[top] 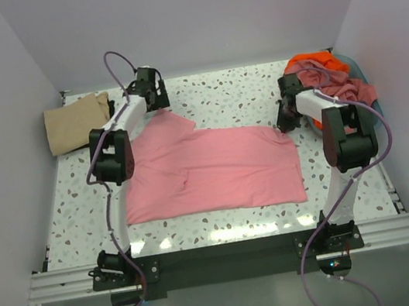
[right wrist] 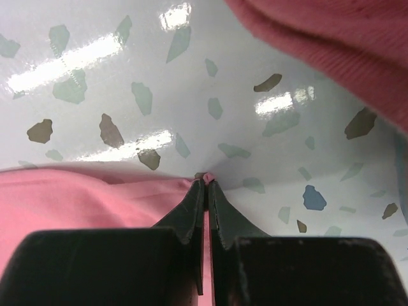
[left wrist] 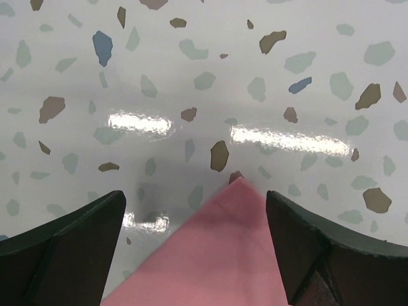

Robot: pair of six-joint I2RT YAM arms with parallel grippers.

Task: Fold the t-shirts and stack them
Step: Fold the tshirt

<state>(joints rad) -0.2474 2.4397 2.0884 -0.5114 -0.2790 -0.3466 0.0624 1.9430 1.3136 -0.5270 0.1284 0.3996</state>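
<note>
A light pink t-shirt (top: 211, 169) lies spread flat in the middle of the table. My left gripper (top: 154, 98) is open at its far left corner; in the left wrist view the pink corner (left wrist: 237, 210) lies between the two spread fingers (left wrist: 76, 248). My right gripper (top: 286, 117) is shut on the shirt's far right corner, and a pinch of pink cloth (right wrist: 205, 181) shows at the fingertips. A folded tan t-shirt (top: 78, 122) lies at the far left. Dusty pink (top: 338, 83) and orange (top: 315, 61) shirts are heaped at the far right.
The heap sits in a blue basket (top: 358, 68) at the table's far right corner, close behind my right arm. White walls enclose the table on three sides. Dusty pink cloth (right wrist: 331, 44) hangs into the top right of the right wrist view.
</note>
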